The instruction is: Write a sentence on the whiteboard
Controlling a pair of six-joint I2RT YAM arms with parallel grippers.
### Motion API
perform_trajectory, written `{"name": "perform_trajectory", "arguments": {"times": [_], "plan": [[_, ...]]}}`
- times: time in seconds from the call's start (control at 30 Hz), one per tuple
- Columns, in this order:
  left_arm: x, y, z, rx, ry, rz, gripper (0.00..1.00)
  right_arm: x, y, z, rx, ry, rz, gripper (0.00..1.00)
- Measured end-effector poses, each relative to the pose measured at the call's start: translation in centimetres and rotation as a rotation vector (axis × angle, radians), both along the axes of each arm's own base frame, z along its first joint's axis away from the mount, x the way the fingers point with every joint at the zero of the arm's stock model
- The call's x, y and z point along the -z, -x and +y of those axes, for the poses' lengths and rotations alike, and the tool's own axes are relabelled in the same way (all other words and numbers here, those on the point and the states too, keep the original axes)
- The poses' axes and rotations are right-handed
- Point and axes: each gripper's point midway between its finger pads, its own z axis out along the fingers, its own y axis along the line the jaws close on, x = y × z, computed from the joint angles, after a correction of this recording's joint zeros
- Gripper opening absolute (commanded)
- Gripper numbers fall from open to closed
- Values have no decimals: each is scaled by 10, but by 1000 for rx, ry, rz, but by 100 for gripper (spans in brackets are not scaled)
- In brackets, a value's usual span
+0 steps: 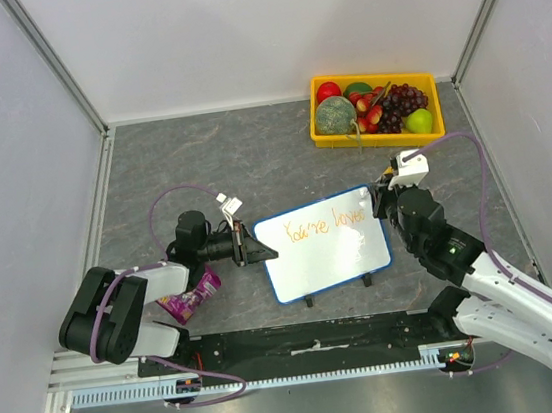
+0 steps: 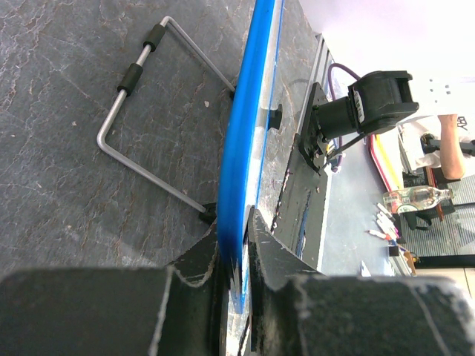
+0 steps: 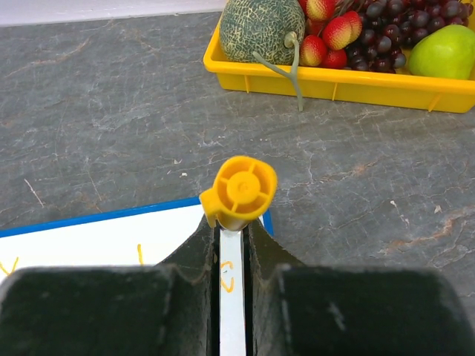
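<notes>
Two claws engage the whiteboard, which stands tilted near the middle of the grey surface. The left claw is clenched on its blue left edge. The right claw grasps a yellow-capped marker at the far right corner. The orange sentence begins "You're love".

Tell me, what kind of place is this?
Most likely a robot lab test booth. A left arm and right arm are mounted on a grey table walled by white panels, with a whiteboard and a yellow tray of fruit as props.
</notes>
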Motion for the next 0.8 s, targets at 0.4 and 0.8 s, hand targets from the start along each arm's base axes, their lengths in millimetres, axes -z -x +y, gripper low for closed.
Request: {"name": "perform_trajectory", "arguments": {"times": [0.4,0.8], "plan": [[0,0,0,0,0,0,2,9,6,-1,-15,-28,8,0],[0,0,0,0,-1,1,2,18,14,-1,-30,-57,21,0]]}}
